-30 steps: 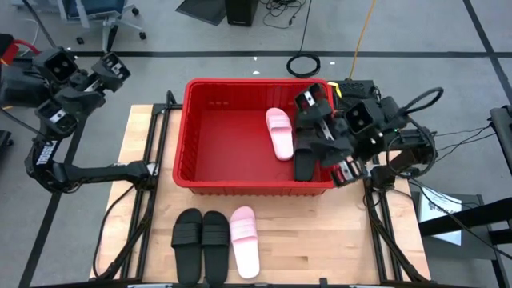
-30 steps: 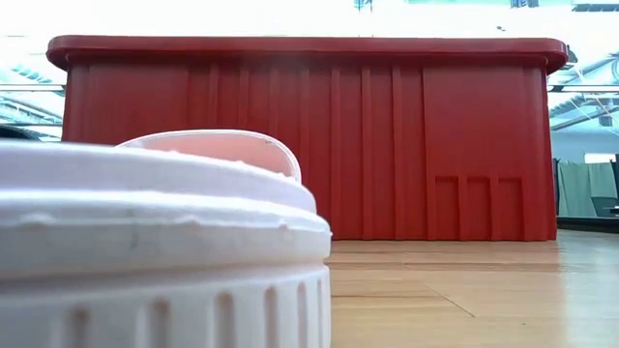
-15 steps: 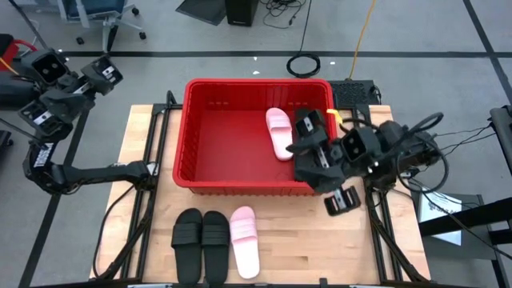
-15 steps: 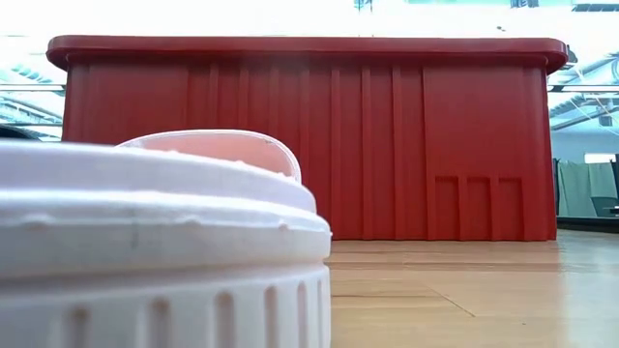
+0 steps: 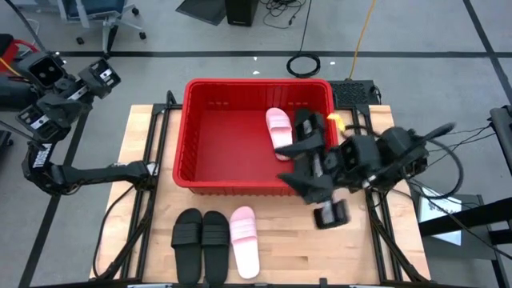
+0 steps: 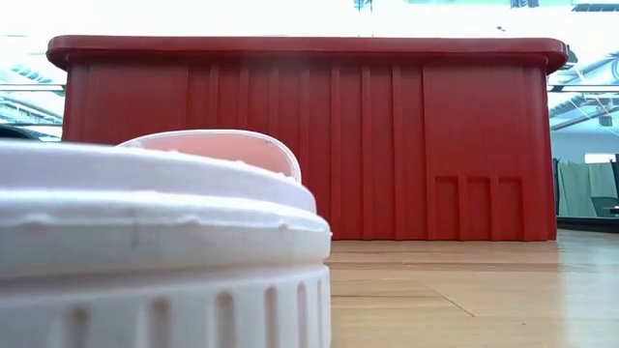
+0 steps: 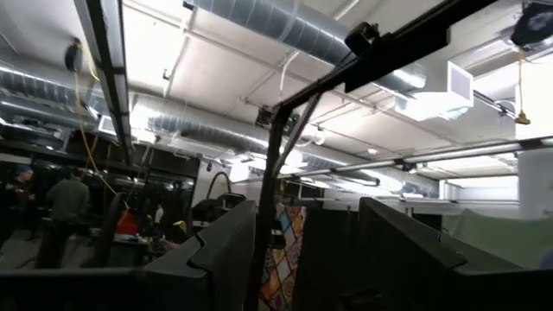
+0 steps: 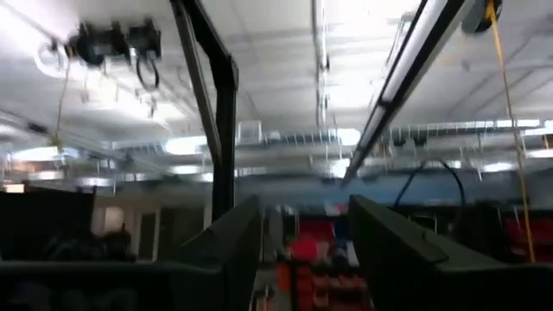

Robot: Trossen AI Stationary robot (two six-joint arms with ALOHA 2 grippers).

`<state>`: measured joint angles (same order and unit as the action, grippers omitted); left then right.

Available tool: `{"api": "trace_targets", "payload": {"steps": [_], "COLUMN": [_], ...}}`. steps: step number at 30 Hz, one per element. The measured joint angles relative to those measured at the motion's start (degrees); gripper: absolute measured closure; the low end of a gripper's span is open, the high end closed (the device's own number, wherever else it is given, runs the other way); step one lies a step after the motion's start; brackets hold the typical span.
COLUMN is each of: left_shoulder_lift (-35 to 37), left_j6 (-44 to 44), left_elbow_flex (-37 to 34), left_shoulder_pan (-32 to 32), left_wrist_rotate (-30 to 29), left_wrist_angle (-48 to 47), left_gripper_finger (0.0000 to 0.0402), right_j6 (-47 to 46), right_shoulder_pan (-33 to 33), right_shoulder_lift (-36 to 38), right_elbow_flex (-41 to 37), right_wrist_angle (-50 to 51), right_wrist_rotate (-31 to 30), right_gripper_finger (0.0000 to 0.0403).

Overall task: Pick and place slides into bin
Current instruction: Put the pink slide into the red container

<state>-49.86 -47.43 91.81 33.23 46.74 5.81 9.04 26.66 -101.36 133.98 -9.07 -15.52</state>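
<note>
Right gripper (image 5: 298, 138) sits over the bin's (image 5: 192, 128) 4 o'clock corner, fingers spread with a clear gap and nothing between them; left gripper (image 5: 74, 70) is parked off the table at 10 o'clock, fingers also apart and empty. One pink slide (image 5: 279, 133) lies in the bin at its 3 o'clock side. Two black slides (image 5: 202, 238) and a pink one (image 5: 245, 240) sit side by side at the table's 6 o'clock edge, so most of the job looks left.

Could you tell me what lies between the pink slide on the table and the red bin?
Only bare wooden table separates the pink slide from the bin, seen in the high view.
</note>
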Motion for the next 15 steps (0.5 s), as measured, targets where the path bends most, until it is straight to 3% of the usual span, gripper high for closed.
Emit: {"api": "trace_targets", "payload": {"steps": [6, 10, 15], "left_shoulder_lift": [0.08, 0.12, 0.12], "left_j6": [-2.70, -3.31, -2.91], "left_elbow_flex": [0.00, 0.00, 0.00], "left_shoulder_pan": [0.00, 0.02, 0.00], "left_wrist_rotate": [4.78, 6.69, 6.96], "left_wrist_angle": [0.08, 0.05, 0.01], "left_gripper_finger": [0.0188, 0.0188, 0.0188], "right_j6": [-4.57, -4.16, -3.61], "right_shoulder_pan": [0.03, 0.82, 1.51], "right_shoulder_lift": [-0.87, -3.69, -6.16], "right_elbow_flex": [-1.19, -1.19, -1.24], "right_wrist_angle": [9.05, 11.37, 14.47], "right_wrist_rotate": [-8.48, -9.22, -14.47], "right_gripper_finger": [0.0236, 0.0236, 0.0236]}}
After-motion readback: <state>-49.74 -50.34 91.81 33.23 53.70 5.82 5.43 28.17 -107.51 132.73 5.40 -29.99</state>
